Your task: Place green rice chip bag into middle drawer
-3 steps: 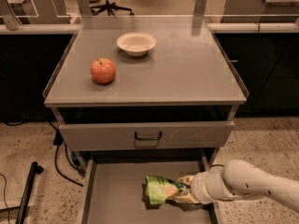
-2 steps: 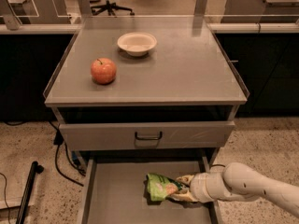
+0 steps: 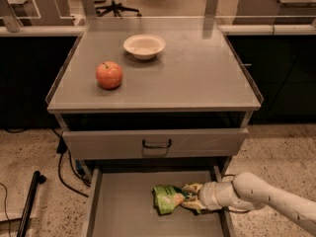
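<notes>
Grey metal makes up the desk [image 3: 197, 78], and under its front edge the middle drawer [image 3: 123, 206] is pulled out, its flat plain floor open to view between thin low side walls. The green rice chip bag [image 3: 167, 200] lies inside this drawer, on the floor right of centre and nearer the right wall than the left, crumpled, with its light-green foil facing up. The gripper [image 3: 191, 200] is down in the drawer at the bag's right end, and its jaws are closed on that end of the foil. The white arm [image 3: 266, 201] reaches in from the lower right, crossing over the drawer's right wall. Above the open tray sits a closed grey drawer front [image 3: 113, 144] with a small black handle [image 3: 157, 143] at its middle. On the desktop, a red-orange apple [image 3: 109, 75] stands near the left edge, about halfway back, and a shallow white bowl [image 3: 144, 46] rests farther back, near the middle, well apart from the apple. Left of the desk, a black cable [image 3: 61, 167] trails over the speckled floor [image 3: 276, 152], and a black pole [image 3: 29, 201] leans near the lower left.
</notes>
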`<act>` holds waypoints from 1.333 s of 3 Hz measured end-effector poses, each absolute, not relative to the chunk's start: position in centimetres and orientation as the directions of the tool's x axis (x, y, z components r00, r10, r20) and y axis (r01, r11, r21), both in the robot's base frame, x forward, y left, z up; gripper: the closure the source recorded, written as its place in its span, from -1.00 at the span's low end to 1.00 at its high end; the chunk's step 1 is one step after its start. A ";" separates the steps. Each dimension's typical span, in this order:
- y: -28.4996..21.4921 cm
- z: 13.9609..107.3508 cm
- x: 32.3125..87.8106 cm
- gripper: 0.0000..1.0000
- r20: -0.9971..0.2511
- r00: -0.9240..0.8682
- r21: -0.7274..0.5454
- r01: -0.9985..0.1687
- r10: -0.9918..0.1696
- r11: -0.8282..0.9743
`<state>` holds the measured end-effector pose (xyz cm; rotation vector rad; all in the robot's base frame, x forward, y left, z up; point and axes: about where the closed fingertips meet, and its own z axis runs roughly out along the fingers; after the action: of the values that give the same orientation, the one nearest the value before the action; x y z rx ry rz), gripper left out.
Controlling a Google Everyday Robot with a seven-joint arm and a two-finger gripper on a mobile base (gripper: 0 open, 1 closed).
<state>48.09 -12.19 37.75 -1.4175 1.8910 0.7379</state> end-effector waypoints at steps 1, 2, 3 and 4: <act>-12.2 37.8 48.1 0.65 -0.777 -0.201 0.053 -0.965 -0.597 0.256; -12.2 37.8 48.1 0.18 -0.777 -0.201 0.053 -0.965 -0.597 0.256; -12.2 37.8 48.1 -0.28 -0.777 -0.201 0.053 -0.965 -0.597 0.256; -12.2 37.7 48.1 -0.91 -0.777 -0.201 0.053 -0.965 -0.597 0.255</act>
<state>48.08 -12.18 37.75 -1.4176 1.8909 0.7382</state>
